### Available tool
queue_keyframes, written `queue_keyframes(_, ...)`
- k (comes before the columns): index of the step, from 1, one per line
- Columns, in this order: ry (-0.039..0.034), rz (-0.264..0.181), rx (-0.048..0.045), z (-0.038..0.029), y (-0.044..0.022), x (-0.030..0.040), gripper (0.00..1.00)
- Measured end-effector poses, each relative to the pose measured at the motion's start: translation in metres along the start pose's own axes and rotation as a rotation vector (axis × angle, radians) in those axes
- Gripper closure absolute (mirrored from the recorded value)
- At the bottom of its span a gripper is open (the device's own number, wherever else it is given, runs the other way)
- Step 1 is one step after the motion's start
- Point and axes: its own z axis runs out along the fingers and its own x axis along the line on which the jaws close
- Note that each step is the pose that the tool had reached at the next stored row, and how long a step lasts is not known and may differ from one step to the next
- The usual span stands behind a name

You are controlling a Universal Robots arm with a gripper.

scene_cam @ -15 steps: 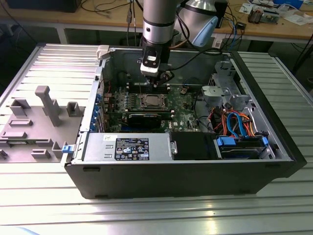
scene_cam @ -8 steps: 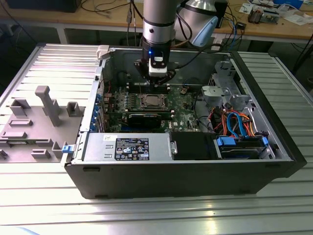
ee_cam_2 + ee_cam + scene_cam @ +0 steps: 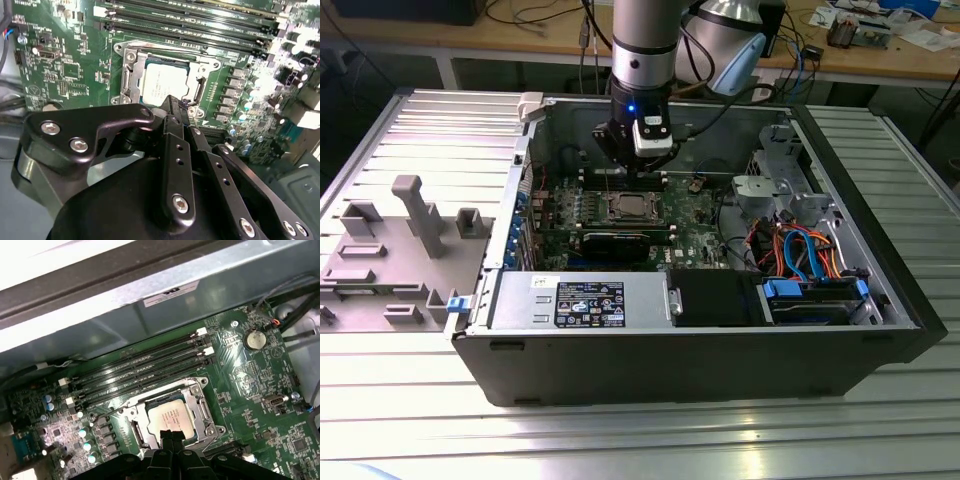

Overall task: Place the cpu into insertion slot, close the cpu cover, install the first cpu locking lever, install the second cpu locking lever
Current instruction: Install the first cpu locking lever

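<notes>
The cpu lay flat in the slot, with the cover framing its pale top and apparently down over its edges. Whether either lever was latched could not be told. The jaws were clenched together with nothing seen between them, their tips just above the near edge of the cover.

The cpu was probably light, stiff and slick on top, and fragile on its underside, so it would best be held by its edges and never pressed down. The cover looked like thin sprung sheet metal, rigid enough to push at its rim. Any lever would be stiff wire that resists near the end of its travel.

The exterior view showed the arm reaching into the open case on the ribbed surface, with drive cables to that view's right. The first wrist view showed the coin battery and memory slots. The second wrist view showed the jaws' linkage up close.
</notes>
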Motion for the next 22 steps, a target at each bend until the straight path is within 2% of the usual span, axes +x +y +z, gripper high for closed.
queue_keyframes(16, 0.0000, -0.007, 0.0000, 0.0000, 0.0000, 0.0000, 0.89)
queue_keyframes(19, 0.0001, -0.018, 0.0002, 0.0000, 0.0000, 0.0000, 0.89)
queue_keyframes(22, 0.0003, -0.057, 0.0004, 0.0000, 0.0000, 0.0000, 0.89)
